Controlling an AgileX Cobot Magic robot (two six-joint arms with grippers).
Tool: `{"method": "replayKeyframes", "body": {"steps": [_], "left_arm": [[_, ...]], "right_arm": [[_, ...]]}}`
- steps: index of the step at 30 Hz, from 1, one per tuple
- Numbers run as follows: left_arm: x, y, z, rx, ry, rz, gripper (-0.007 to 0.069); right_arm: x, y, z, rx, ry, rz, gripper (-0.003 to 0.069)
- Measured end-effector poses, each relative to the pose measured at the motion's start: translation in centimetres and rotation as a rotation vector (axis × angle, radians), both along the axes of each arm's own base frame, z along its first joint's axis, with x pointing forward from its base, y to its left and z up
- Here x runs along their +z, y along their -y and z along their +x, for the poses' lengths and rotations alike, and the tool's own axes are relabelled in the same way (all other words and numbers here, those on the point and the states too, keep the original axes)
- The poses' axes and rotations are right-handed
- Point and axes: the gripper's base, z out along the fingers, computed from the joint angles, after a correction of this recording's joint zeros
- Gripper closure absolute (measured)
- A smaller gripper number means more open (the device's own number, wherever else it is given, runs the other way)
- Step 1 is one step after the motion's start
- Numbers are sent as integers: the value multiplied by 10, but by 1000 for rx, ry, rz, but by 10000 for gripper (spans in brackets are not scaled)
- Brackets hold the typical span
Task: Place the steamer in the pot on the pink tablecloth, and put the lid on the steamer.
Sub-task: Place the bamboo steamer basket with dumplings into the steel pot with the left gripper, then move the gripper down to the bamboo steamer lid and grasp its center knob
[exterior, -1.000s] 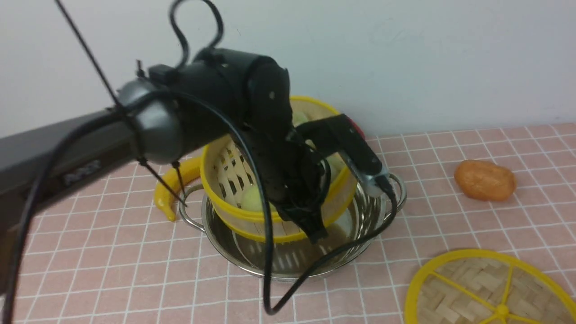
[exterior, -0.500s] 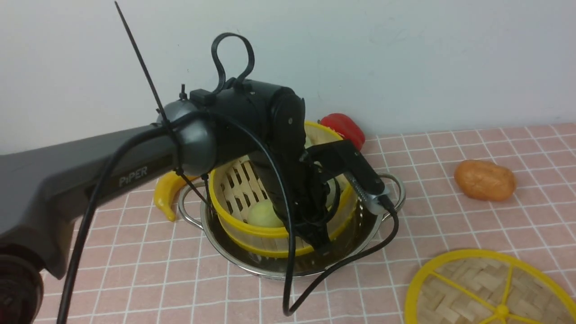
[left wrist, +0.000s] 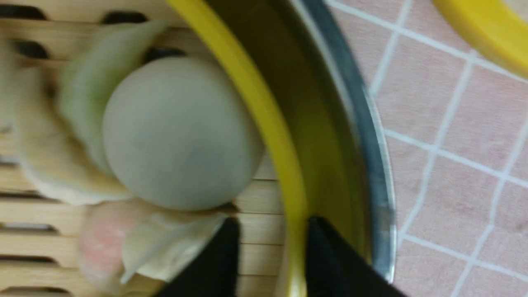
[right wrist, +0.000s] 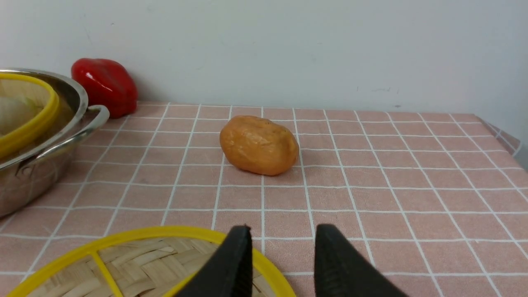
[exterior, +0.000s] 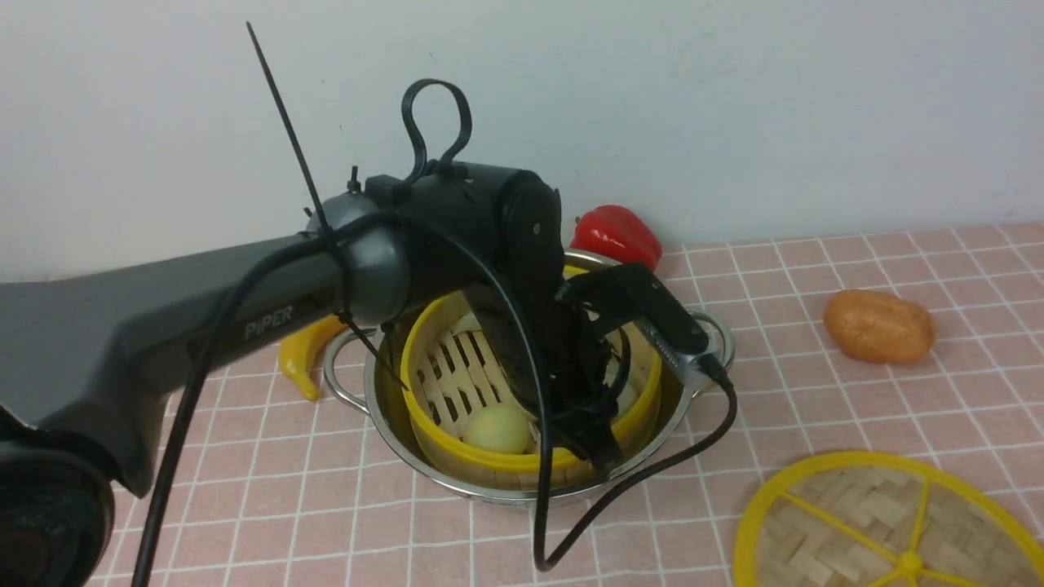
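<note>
Around the wide, shallow, shiny stainless-steel pot [exterior: 386,412]:
- One red toy pepper [exterior: 616,235] just behind it, by the wall.
- One yellow toy banana [exterior: 303,355] just beside its left loop handle.
- One orange potato-like lump [exterior: 878,326] well off to its right.
- One flat woven-bamboo lid with yellow rim and spokes [exterior: 856,522] right of the pot and nearer the camera, apart from it.

All of these lie on the pink grid-lined tablecloth [exterior: 775,408].

In the way: the left arm [exterior: 204,326] reaches over the pot. Its black wrist and one looping black cable [exterior: 636,489] hide the pot's middle in the front view.

One round bamboo steamer with yellow rim and slatted floor [exterior: 457,371] sits inside the pot. It holds pale buns and dumplings, too overlapped to count.

The left gripper [left wrist: 270,231] straddles the steamer's rim at the pot's near side. One jaw is inside the basket and one is between the basket and the pot wall. Cannot tell whether they press the rim.

The right gripper [right wrist: 280,235] hovers over the lid's edge, away from the pot. Its jaws are slightly apart and hold nothing.
</note>
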Motion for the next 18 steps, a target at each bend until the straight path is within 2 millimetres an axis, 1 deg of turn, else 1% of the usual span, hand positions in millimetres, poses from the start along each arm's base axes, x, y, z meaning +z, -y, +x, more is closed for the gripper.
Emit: {"method": "replayKeyframes", "body": {"steps": [3,4,5,7,9,10,11,12,14,15,16,17,18], "left_arm": [[0,0,0,-1,-5,4,186],[0,0,-1,-2,-7,5,179],[3,-1,-1,-3,-11,6,137],[12,-1,-1,0,-8,3,109],[34,-2,-1,26,14,-7,121],[55,-6,-1,65,39,-24,161],[58,-6,-1,72,42,-28,180],[85,-13,-2,128,80,-65,290],[119,-26,-3,199,135,-118,471],[132,-33,-3,228,160,-140,533],[144,-40,-5,250,181,-160,577],[150,-42,-7,258,192,-171,592],[170,-55,-11,302,221,-217,631]], "right_arm": [[0,0,0,0,0,0,419],[0,0,0,0,0,0,419],[0,0,0,0,0,0,419],[0,0,0,0,0,0,419],[0,0,0,0,0,0,419],[0,0,0,0,0,4,419],[0,0,0,0,0,4,419],[0,0,0,0,0,4,419],[0,0,0,0,0,4,419],[0,0,0,0,0,4,419],[0,0,0,0,0,4,419],[0,0,0,0,0,4,419],[0,0,0,0,0,4,419]]}}
